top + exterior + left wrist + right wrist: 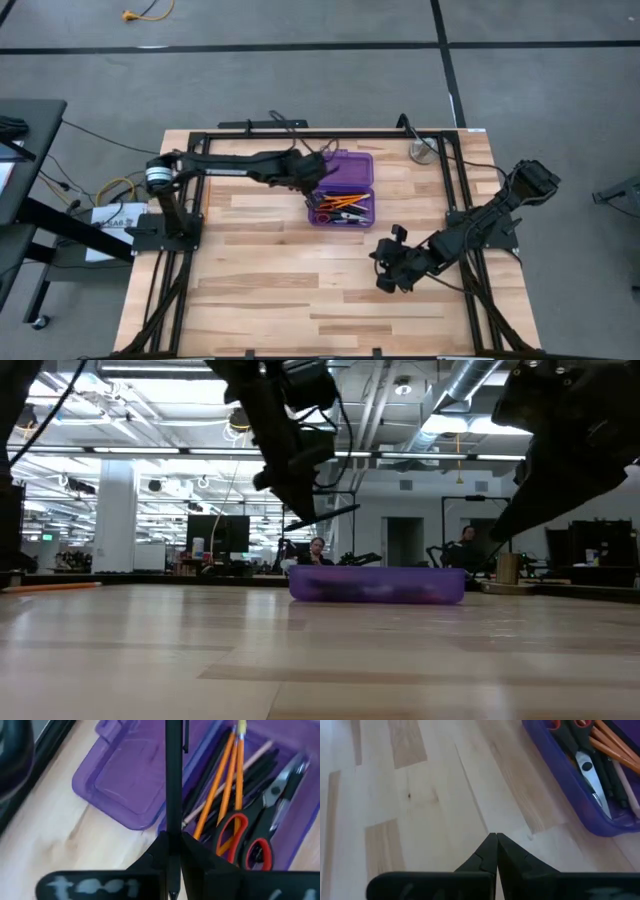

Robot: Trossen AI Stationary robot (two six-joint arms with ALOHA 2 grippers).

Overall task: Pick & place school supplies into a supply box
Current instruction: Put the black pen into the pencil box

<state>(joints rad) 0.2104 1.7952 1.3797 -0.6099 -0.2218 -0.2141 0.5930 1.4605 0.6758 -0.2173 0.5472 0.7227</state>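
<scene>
The purple supply box (370, 205) lies open on the table's far middle, its lid (120, 785) flat on the wood beside the tray. In the tray lie orange pencils (225, 775), black pens and red-handled scissors (255, 835). My left gripper (318, 190) hovers over the tray's left end, shut on a black pen (173, 780). In the low view this pen (325, 515) sticks out above the box (378, 585). My right gripper (388, 275) hangs shut and empty over bare wood nearer the front, right of the box. My left gripper (172, 837) pinches the black pen's shaft (173, 827) between its two fingers. The pen lies across the fingertips and projects well past them over the box. The fingers slant down from the table's left side. The pen is lifted clear of the tray and table.
A round silver disc (423, 150) sits at the table's far right corner. Black frame rails (300, 133) run along the table's far and side edges. Bare wood lies in front of the box (420, 820). People sit in the room beyond (318, 550).
</scene>
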